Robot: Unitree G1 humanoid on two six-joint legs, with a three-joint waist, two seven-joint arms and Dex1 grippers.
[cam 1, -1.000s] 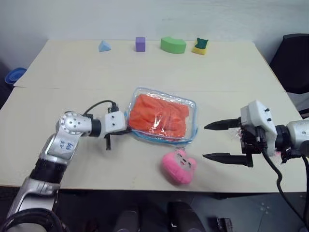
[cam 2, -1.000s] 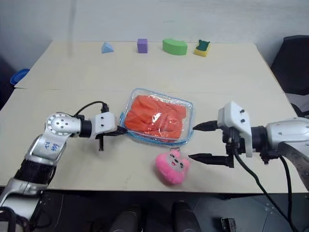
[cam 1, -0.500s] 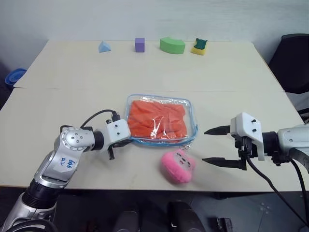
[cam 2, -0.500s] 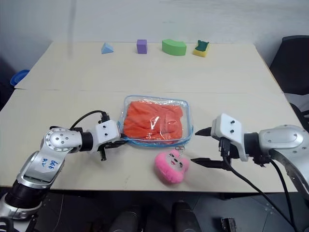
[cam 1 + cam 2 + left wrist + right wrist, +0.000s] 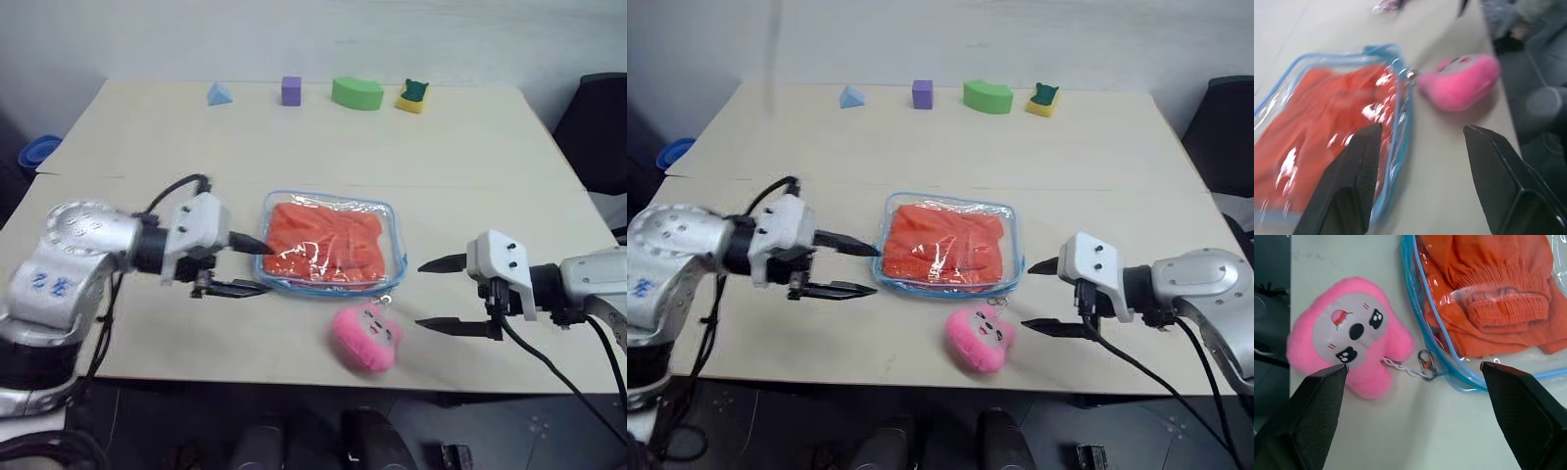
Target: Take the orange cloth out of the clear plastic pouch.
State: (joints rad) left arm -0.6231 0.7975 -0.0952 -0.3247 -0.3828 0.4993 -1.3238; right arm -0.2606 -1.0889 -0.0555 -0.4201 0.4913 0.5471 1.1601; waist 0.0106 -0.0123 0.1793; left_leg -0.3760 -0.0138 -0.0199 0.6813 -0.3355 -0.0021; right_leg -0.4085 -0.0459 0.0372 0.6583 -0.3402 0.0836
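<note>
The clear plastic pouch with blue edging lies flat at mid-table, and the orange cloth is folded inside it. My left gripper hovers open at the pouch's left edge, fingertips just reaching the rim and nothing between them. In the left wrist view the pouch lies beyond the left finger. My right gripper stands open to the right of the pouch, empty. In the right wrist view the cloth shows through the plastic.
A pink plush toy lies near the front edge, linked to the pouch by a small chain and clasp. Foam shapes line the far edge: blue pyramid, purple cube, green arc, yellow-green block. A black chair stands at the right.
My left gripper has gone from shut at the pouch's left edge to open, and has risen and drawn back. The pouch has turned square and settled flat. The right gripper stays open, slightly lower.
</note>
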